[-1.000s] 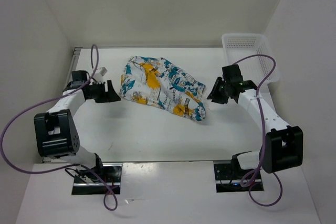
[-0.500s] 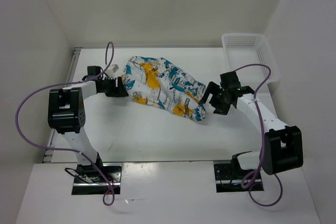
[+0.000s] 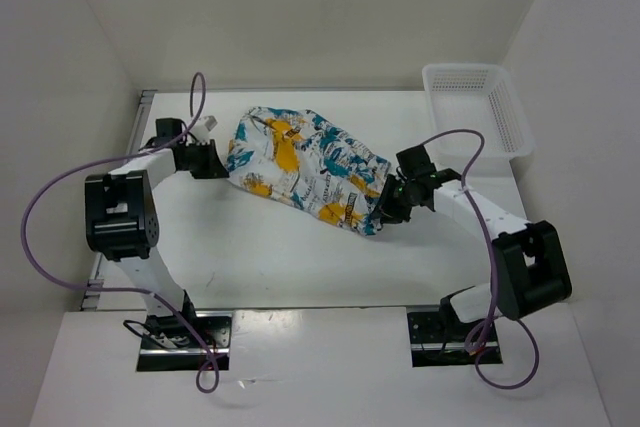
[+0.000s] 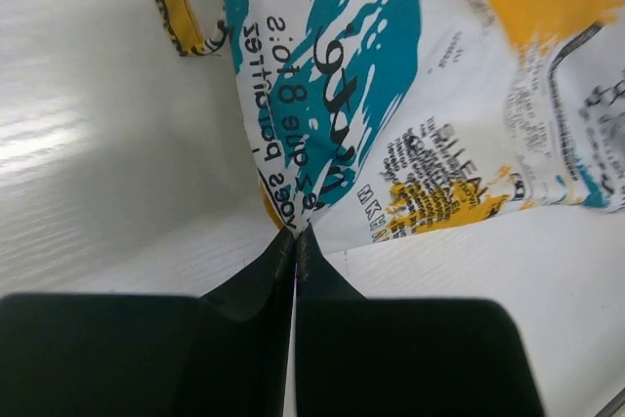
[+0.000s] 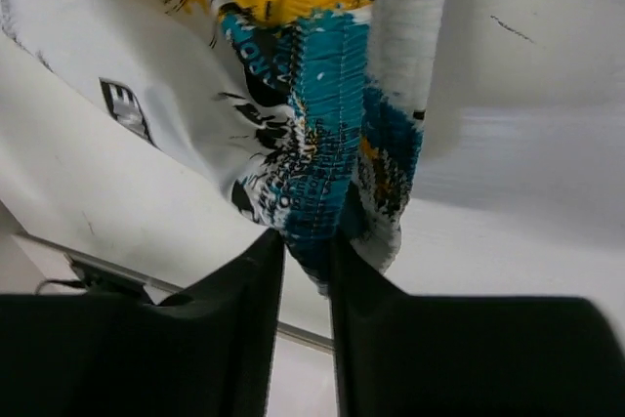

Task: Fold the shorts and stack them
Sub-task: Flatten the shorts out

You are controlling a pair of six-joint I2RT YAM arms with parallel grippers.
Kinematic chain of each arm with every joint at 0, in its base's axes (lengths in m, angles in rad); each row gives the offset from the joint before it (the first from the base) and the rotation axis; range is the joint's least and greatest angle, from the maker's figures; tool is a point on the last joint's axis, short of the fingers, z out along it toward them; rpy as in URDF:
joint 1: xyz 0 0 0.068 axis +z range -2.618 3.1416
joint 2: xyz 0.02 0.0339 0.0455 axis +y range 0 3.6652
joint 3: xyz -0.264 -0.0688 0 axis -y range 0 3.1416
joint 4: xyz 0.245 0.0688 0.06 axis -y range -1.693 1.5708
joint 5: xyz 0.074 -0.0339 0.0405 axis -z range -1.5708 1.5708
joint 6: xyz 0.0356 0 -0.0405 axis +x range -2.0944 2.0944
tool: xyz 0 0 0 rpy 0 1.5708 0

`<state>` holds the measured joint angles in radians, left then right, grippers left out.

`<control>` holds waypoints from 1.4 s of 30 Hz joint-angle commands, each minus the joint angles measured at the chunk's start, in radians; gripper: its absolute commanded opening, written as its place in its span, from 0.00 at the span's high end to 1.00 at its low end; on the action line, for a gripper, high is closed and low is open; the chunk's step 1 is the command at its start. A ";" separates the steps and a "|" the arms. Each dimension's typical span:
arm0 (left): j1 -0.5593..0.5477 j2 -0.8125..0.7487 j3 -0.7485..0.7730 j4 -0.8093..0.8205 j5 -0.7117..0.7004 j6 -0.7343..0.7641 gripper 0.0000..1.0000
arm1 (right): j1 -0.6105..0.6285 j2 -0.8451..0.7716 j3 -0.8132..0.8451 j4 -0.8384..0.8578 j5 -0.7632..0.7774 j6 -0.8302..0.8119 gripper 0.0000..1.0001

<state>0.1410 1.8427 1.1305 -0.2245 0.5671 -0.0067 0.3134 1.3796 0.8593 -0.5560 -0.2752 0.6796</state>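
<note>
The shorts point(image 3: 305, 167), white with teal, orange-yellow and black print, lie crumpled across the middle of the table. My left gripper point(image 3: 218, 161) is at their left end, shut on a thin corner of the printed fabric point(image 4: 322, 134); the pinch shows at my left gripper point(image 4: 295, 233) in the left wrist view. At the lower right end my right gripper point(image 3: 384, 211) is closed on a bunched, ribbed teal edge of the shorts point(image 5: 322, 183). In the right wrist view that fabric fills the gap at my right gripper point(image 5: 307, 243).
A white mesh basket point(image 3: 502, 107) stands at the back right corner of the table. Purple cables loop off both arms. White walls close in the table at the left, back and right.
Both grippers moved in to the ends of the shorts and closed on the fabric. The right end of the shorts has been drawn slightly toward the near edge.
</note>
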 commanded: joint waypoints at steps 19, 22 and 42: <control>0.178 -0.190 0.628 -0.131 0.152 0.007 1.00 | -0.114 0.347 1.090 -0.101 0.094 -0.135 1.00; 0.207 -0.262 0.467 -0.185 0.175 0.007 1.00 | -0.143 0.233 0.862 -0.078 0.076 -0.108 1.00; 0.278 -0.370 -0.083 -0.395 0.108 0.007 0.26 | -0.188 0.096 0.256 -0.111 0.111 -0.080 0.25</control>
<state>0.4149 1.5246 1.0866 -0.5926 0.7002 -0.0059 0.1303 1.5738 1.1774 -0.6727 -0.1837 0.5827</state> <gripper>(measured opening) 0.756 0.753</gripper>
